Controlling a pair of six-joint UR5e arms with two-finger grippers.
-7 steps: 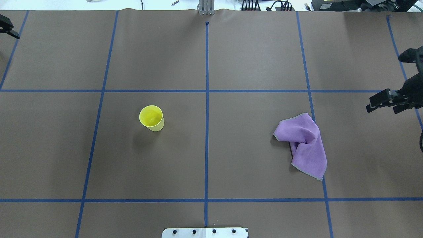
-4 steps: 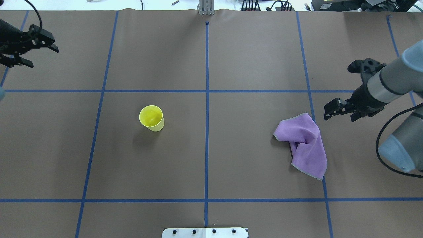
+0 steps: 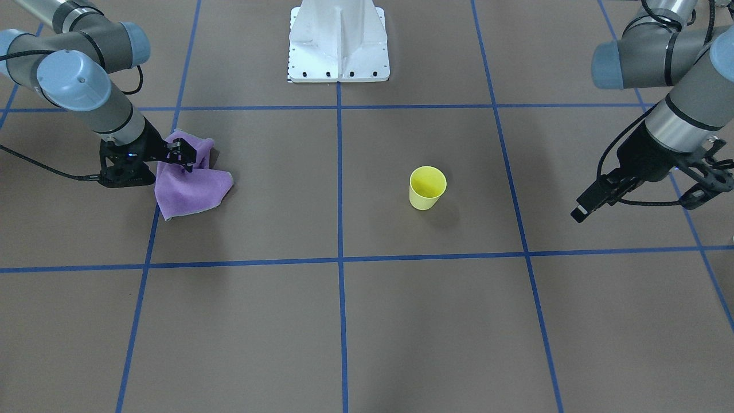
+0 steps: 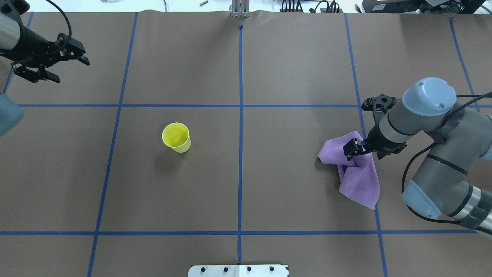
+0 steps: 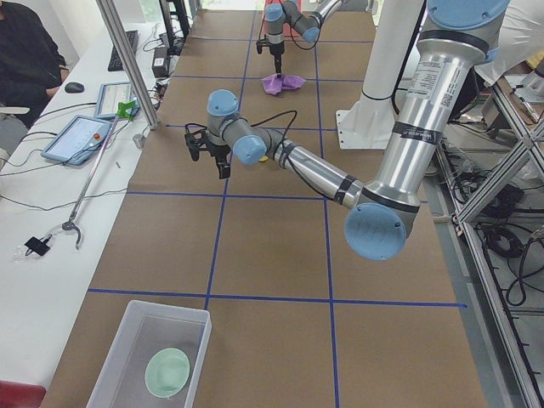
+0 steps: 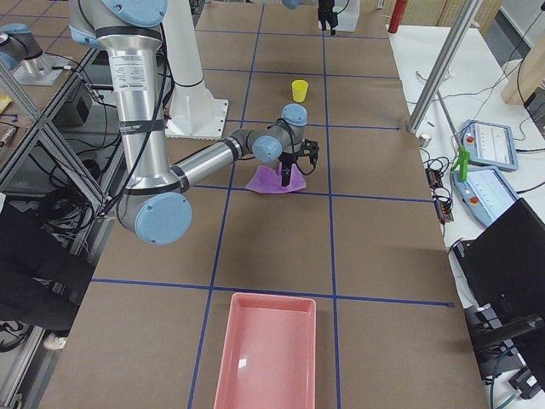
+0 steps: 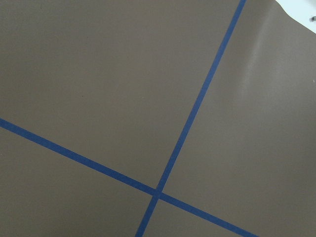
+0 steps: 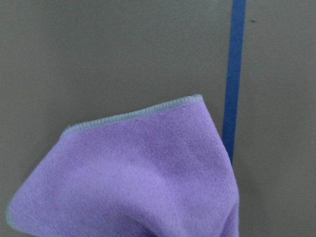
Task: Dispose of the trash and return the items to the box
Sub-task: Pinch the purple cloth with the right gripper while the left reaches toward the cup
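The cup [image 4: 176,137] is showing yellow, the cloth [image 4: 361,184] purple with grey edging. Blue grid lines [image 4: 240,77] are crossing the brown tabletop [image 4: 300,65].

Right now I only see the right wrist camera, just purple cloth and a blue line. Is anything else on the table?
Observer: Yes. A yellow cup stands upright on the other half of the table, well away from your purple cloth.
Operator: Where do I put stuff?
Observer: A pink tray sits at the table's end on the cloth's side. Nothing shows in it.
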